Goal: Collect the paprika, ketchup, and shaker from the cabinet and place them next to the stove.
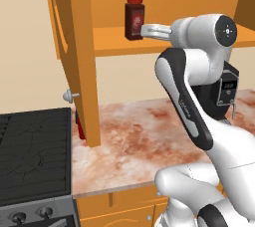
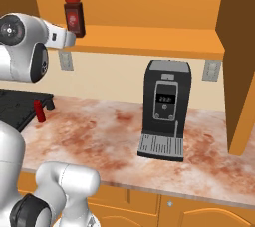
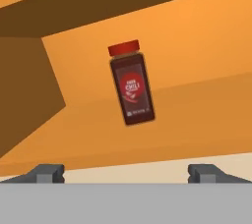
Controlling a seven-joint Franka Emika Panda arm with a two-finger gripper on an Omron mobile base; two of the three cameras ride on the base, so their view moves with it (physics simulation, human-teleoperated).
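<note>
One squarish dark brown paprika point(image 3: 131, 82) jar, red-capped, stands upright on the cabinet's point(image 1: 74, 47) smooth orange shelf. I see my gripper point(image 3: 126, 173) just short of that jar, jaws spread wide, empty. Well below the jar, the slim red ketchup point(image 2: 38, 110) sits on mottled countertop point(image 2: 109, 136) beside the black stove point(image 1: 32, 151).

Even bright rendered light, soft shadows, slightly coarse, no glare

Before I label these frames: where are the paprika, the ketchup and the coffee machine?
paprika point(image 3: 132, 89): hand view, on its red label.
ketchup point(image 2: 38, 111): right base view, on the bottle's red body.
coffee machine point(image 2: 165, 99): right base view, on its front display panel.
</note>
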